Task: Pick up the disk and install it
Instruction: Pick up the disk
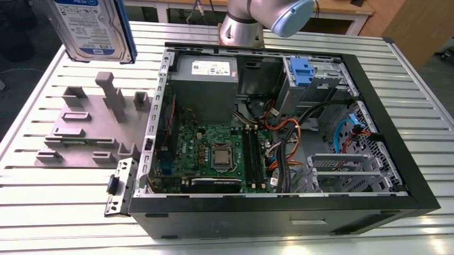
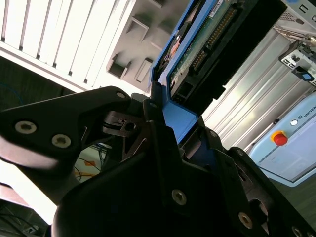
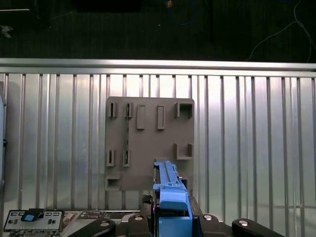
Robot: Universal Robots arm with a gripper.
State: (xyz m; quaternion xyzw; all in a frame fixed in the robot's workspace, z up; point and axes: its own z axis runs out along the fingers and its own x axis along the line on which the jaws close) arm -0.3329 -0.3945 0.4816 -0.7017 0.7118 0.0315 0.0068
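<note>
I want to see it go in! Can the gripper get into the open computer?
Probably yes. The gripper holds the disk in the air beside the computer case, whose upward side lies open; nothing stands between them.

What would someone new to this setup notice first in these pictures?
The disk, its white-and-blue label showing, hangs in the air at the exterior view's upper left, above the grey fixture plate. In the second wrist view the hand is clamped on its blue bracket. The open computer case, motherboard and cables exposed, takes up most of the slatted table.
</note>
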